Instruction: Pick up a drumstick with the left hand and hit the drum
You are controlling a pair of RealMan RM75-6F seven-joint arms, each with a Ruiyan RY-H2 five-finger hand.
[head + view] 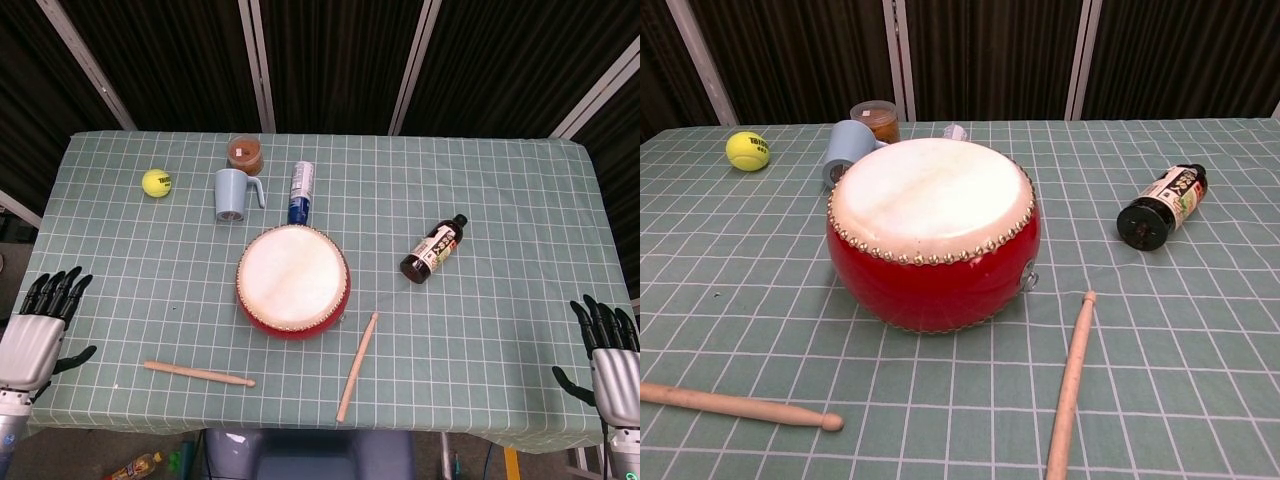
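A red drum (292, 281) (933, 231) with a pale skin stands upright in the middle of the table. One wooden drumstick (198, 373) (738, 406) lies flat in front of it to the left, free of any hand. A second drumstick (357, 366) (1070, 383) lies to the drum's front right. My left hand (37, 333) hovers at the table's left edge with fingers spread and nothing in it, well left of the near drumstick. At the right edge my right hand (608, 355) is also spread and empty. Neither hand shows in the chest view.
Behind the drum lie a blue mug (233, 193), a brown jar (245, 153) and a can (301, 191) on its side. A yellow tennis ball (156, 182) sits at the back left. A dark bottle (433, 249) lies to the drum's right. The green checked cloth (500, 200) covers the table.
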